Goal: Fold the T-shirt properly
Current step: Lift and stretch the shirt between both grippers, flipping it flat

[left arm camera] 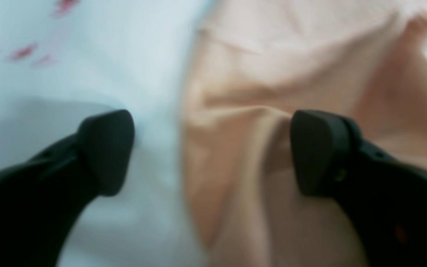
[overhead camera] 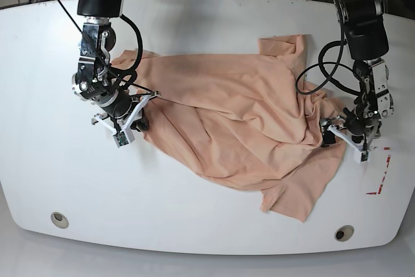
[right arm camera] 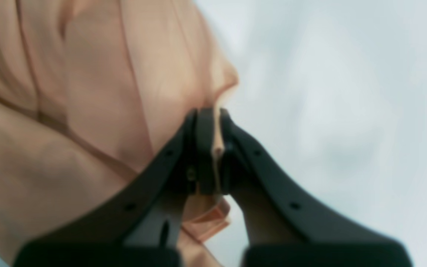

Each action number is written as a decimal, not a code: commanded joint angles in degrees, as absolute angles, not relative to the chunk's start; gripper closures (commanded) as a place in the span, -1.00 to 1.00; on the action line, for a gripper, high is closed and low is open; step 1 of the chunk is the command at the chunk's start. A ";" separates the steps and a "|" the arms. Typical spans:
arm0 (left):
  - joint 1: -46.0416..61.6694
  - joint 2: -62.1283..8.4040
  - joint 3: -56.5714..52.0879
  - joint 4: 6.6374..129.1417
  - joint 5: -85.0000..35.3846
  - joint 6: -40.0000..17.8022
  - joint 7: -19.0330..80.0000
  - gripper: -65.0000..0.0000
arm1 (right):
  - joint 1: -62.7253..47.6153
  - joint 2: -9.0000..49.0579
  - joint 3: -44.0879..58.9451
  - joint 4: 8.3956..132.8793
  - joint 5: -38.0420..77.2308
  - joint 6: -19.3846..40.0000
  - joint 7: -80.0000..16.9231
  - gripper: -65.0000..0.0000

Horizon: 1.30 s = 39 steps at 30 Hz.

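Observation:
The peach T-shirt [overhead camera: 240, 121] lies crumpled and partly spread across the middle of the white table. In the base view my right gripper [overhead camera: 140, 120] is at the shirt's left edge. The right wrist view shows that gripper [right arm camera: 213, 148] shut on a thin fold of the T-shirt [right arm camera: 87, 111], with a hem poking out below the fingers. My left gripper [overhead camera: 343, 139] is at the shirt's right edge. In the left wrist view it [left arm camera: 211, 152] stands wide open astride the edge of the T-shirt [left arm camera: 272, 92], one fingertip [left arm camera: 319, 152] over cloth, the other over bare table.
The white table [overhead camera: 194, 225] has two round holes near its front edge [overhead camera: 59, 219] [overhead camera: 343, 233]. Red tape marks [overhead camera: 382, 173] lie right of the left gripper; red marks [left arm camera: 22, 52] also show blurred in the left wrist view. Cables run behind the table's far edge.

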<state>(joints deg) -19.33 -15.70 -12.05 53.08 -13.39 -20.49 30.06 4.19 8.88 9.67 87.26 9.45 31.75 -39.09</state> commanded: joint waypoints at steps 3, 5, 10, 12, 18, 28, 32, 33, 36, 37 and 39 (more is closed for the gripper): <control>-21.58 -15.52 -9.10 53.14 -14.20 -22.81 30.55 -0.20 | 2.95 9.36 9.80 92.62 10.42 32.04 -38.20 1.00; -22.29 -15.43 -8.22 52.70 -14.20 -22.81 30.55 0.12 | 1.63 9.36 9.80 94.37 10.51 32.04 -38.20 1.00; -23.34 -14.37 -5.76 50.15 -13.93 -22.81 30.37 0.82 | -0.92 9.36 9.80 98.15 10.24 32.04 -38.20 1.00; -24.40 -14.37 -4.97 49.45 -13.93 -22.81 30.37 1.00 | -2.07 9.36 9.89 99.74 10.15 32.04 -38.20 1.00; -24.92 -14.37 -4.26 52.97 -14.37 -22.81 30.46 1.00 | -4.88 9.36 10.07 104.22 10.15 32.04 -38.20 1.00; -22.90 -14.37 -4.09 72.92 -13.93 -22.64 31.60 1.00 | -2.86 11.56 11.21 106.51 10.07 32.04 -38.20 1.00; -23.43 -14.37 -4.35 80.31 -14.02 -22.55 34.42 1.00 | -0.40 12.97 11.56 106.24 10.07 32.04 -38.20 1.00; -23.78 -14.37 -4.35 82.33 -14.02 -22.55 34.95 1.00 | 0.31 13.41 11.74 106.24 10.07 32.04 -38.20 1.00; -24.66 -14.37 -4.44 87.52 -14.02 -22.55 36.70 1.00 | 2.42 13.85 13.32 106.15 10.07 32.04 -38.11 1.00; -24.92 -14.37 -4.44 89.27 -14.02 -22.55 37.49 1.00 | 3.12 13.85 13.76 106.15 10.15 32.04 -38.11 1.00; -25.98 -14.29 -4.44 91.47 -14.11 -22.55 38.73 1.00 | 4.44 14.02 14.37 106.15 10.15 32.04 -38.11 1.00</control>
